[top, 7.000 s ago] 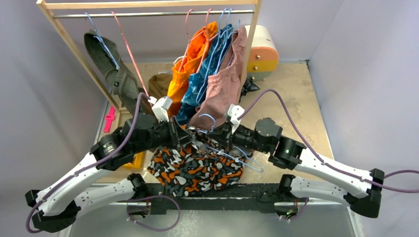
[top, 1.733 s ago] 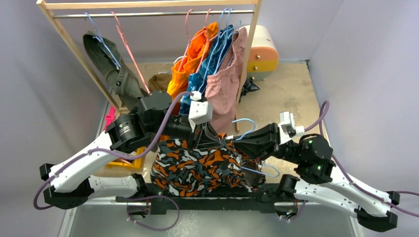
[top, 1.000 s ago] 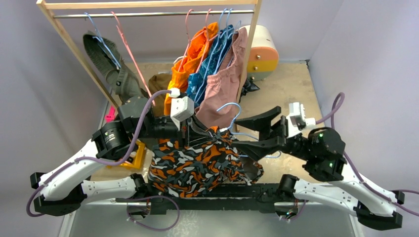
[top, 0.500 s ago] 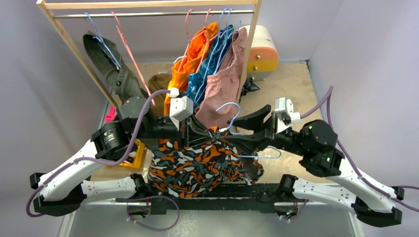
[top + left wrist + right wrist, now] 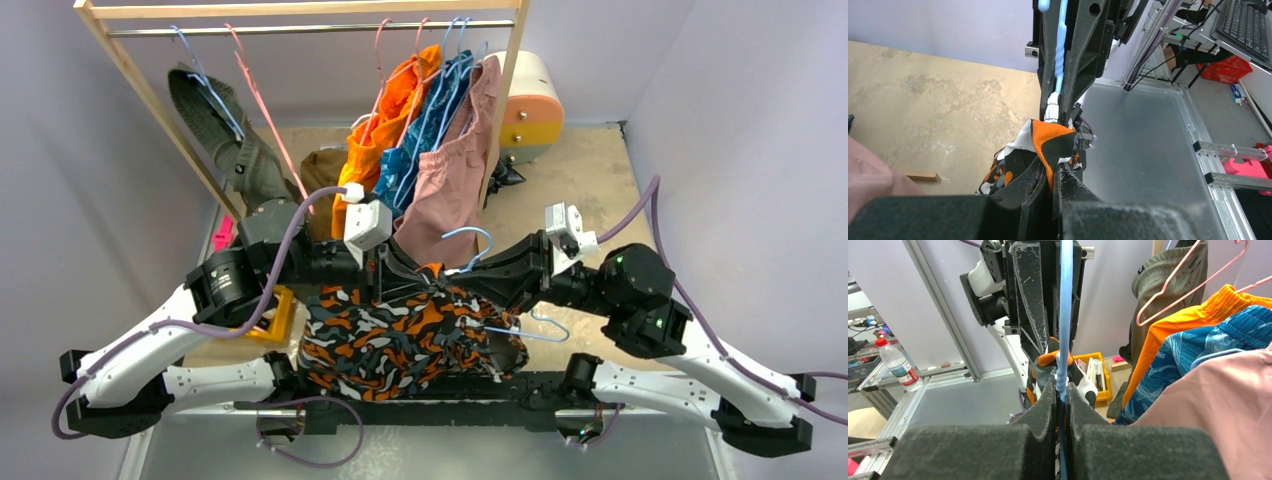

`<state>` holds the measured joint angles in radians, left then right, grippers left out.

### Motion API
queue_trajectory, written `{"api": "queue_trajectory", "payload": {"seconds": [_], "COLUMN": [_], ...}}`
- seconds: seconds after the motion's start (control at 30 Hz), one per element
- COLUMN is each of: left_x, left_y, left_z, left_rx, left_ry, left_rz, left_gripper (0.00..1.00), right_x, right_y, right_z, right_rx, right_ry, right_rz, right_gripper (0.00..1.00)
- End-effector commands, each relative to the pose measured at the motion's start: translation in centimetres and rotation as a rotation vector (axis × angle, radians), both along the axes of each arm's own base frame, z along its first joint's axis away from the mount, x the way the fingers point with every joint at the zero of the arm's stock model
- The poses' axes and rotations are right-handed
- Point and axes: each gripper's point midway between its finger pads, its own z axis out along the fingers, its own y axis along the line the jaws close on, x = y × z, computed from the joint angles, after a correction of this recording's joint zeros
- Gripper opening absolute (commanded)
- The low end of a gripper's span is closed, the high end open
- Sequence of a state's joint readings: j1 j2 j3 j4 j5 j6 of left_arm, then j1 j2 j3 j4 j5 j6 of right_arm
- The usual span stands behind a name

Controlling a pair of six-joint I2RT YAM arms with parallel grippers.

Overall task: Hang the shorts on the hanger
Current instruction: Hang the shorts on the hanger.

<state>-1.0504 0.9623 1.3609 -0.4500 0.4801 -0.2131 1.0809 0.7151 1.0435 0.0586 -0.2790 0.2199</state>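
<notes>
- 2 black-and-white arms reach in from the near table edge. They meet at the middle of the overhead view with their fingertips facing each other.
- Just beyond the arm bases, the camouflage-print shorts (image 5: pixel 400 345) hang in a bunch between the arms. The print is orange, black, grey and white. Whether the lower edge rests on the beige table (image 5: pixel 590 180) cannot be told.
- Above that bunch, the left gripper (image 5: pixel 1052 181) is pressed together. It pinches an orange and black fold at the top of the shorts and holds it up.
- Directly opposite, the right gripper (image 5: pixel 1062 389) is pressed together on the thin wire of the light-blue hanger (image 5: pixel 1065 300).
- That wire runs right beside the pinched fold. The hook curves up behind the grippers, and 1 corner sticks out to the right of the shorts.
- A yellow bin (image 5: pixel 272 322) sits on the table behind the left arm.
- Farther back stands a wooden rack (image 5: pixel 300 8) with a metal rail.
- 3 garments crowd its right end: plain orange shorts (image 5: pixel 390 120), a blue patterned garment (image 5: pixel 425 140) and dusty-pink shorts (image 5: pixel 455 170).
- An olive garment (image 5: pixel 250 165) hangs alone at the left end.
- Farthest away, a round cream and orange container (image 5: pixel 530 100) sits behind the rack's right post.
</notes>
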Motion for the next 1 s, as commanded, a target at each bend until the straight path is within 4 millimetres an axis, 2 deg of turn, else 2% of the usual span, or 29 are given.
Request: {"api": "queue_trajectory", "payload": {"seconds": [0.0,0.07,0.17,0.2,0.27,0.37,0.5,0.6,0.7,0.77,0.97], "left_x": [1.4,1.5,1.7,1.7,1.9,1.9,1.2,0.2,-0.1,0.1,0.7], "left_y": [1.3,1.7,2.3,2.5,3.2,4.6,5.5,4.1,1.9,0.6,-1.4], "left_z": [0.9,0.5,0.8,1.1,2.1,4.4,8.4,9.7,8.4,6.8,4.5], "left_rx": [-0.025,-0.016,-0.022,-0.026,-0.040,-0.073,-0.182,-0.222,-0.178,-0.123,-0.056], "left_ry": [-0.017,-0.010,-0.013,-0.015,-0.030,-0.075,-0.144,-0.152,-0.117,-0.096,-0.094], "left_rz": [0.114,0.129,0.159,0.170,0.197,0.235,0.221,0.134,0.046,0.012,-0.025], "left_gripper": [0.00,0.09,0.36,0.48,0.59,0.67,0.71,0.71,0.72,0.72,0.73], "right_x": [0.5,0.3,0.3,0.3,0.3,0.5,0.3,0.2,0.2,0.0,-0.2], "right_y": [-3.2,-3.3,-3.2,-3.1,-3.1,-3.0,-2.9,-2.7,-2.6,-2.6,-2.8], "right_z": [3.9,3.9,3.7,3.6,3.5,3.2,3.1,3.1,2.8,2.6,2.5], "right_rx": [0.149,0.154,0.144,0.140,0.138,0.121,0.109,0.100,0.090,0.082,0.073], "right_ry": [-0.073,-0.077,-0.078,-0.078,-0.079,-0.078,-0.082,-0.082,-0.079,-0.075,-0.074], "right_rz": [-0.106,-0.102,-0.098,-0.099,-0.099,-0.106,-0.094,-0.085,-0.080,-0.073,-0.066], "right_gripper": [0.00,0.00,0.00,0.00,0.00,0.00,0.00,0.00,0.00,0.00,0.00]}}
